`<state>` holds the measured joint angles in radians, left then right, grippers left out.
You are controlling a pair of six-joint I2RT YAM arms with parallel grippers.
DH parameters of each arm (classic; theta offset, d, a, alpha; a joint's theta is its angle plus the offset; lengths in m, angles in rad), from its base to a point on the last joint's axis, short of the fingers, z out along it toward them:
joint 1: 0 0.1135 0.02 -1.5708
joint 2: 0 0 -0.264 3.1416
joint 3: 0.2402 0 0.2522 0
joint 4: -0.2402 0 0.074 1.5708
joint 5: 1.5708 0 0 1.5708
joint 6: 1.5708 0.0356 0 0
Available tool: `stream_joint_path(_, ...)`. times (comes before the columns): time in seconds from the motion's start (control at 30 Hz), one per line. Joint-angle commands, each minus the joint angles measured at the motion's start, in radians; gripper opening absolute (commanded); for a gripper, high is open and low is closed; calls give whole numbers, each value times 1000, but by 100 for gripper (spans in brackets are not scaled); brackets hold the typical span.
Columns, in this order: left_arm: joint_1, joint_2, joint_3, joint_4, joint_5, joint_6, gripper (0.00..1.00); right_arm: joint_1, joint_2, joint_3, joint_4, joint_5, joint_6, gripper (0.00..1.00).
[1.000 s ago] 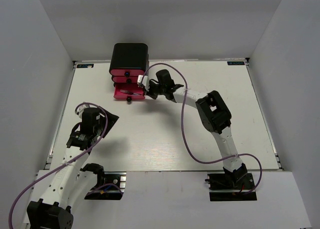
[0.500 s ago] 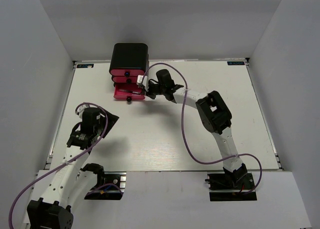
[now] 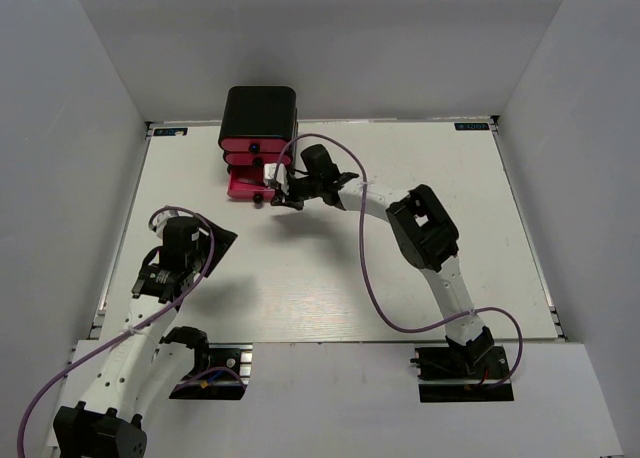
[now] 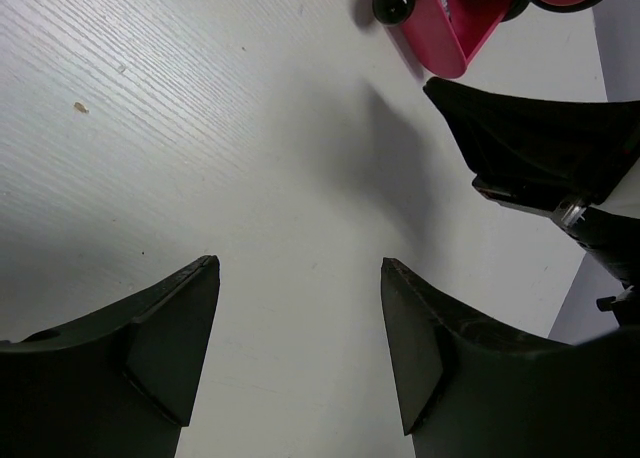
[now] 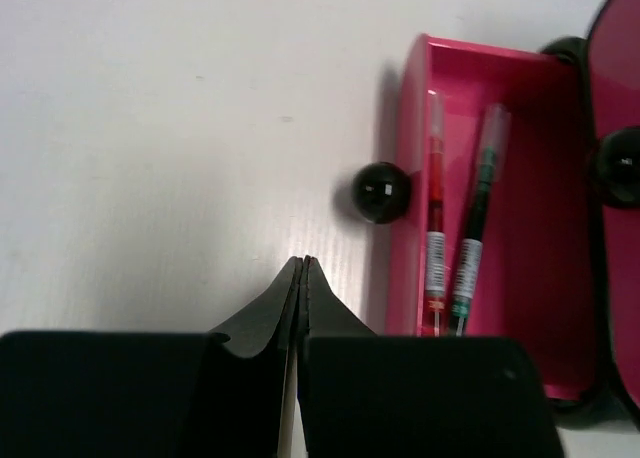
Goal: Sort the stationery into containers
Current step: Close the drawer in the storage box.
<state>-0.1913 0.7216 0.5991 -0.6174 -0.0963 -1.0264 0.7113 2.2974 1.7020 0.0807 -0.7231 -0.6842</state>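
Observation:
The black cabinet (image 3: 259, 113) with pink drawers stands at the far left of the table. Its bottom drawer (image 3: 240, 186) is pulled out. In the right wrist view this drawer (image 5: 555, 278) holds a thin red-and-clear pen (image 5: 436, 228) and a thin green-and-dark pen (image 5: 475, 218). My right gripper (image 3: 276, 200) is shut and empty (image 5: 303, 262), its tips just in front of the drawer's black knob (image 5: 380, 193), not touching it. My left gripper (image 4: 300, 263) is open and empty over bare table at the near left (image 3: 205, 240). No highlighters or eraser are in view.
The drawer above shows its pink front and knob (image 5: 620, 163) at the right edge of the right wrist view. The left wrist view shows the open drawer's corner (image 4: 455, 33) and the right arm's black gripper body (image 4: 530, 138) far ahead. Grey walls surround the table.
My right gripper has swung left and nearer, from beside the drawers to the front of the open bottom drawer by its knob. The left arm has barely moved.

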Motion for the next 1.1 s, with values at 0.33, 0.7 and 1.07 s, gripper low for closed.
stream_joint_path(0.33,6,-25,7,-50,-25,-12,75,54,111,146,143,473,88,0)
stream_joint_path(0.7,6,-34,16,-59,-34,-12,75,68,140,148,241,565,8,0)
stream_joint_path(1.07,6,-54,56,-130,-34,-31,75,85,230,190,405,698,-138,0)
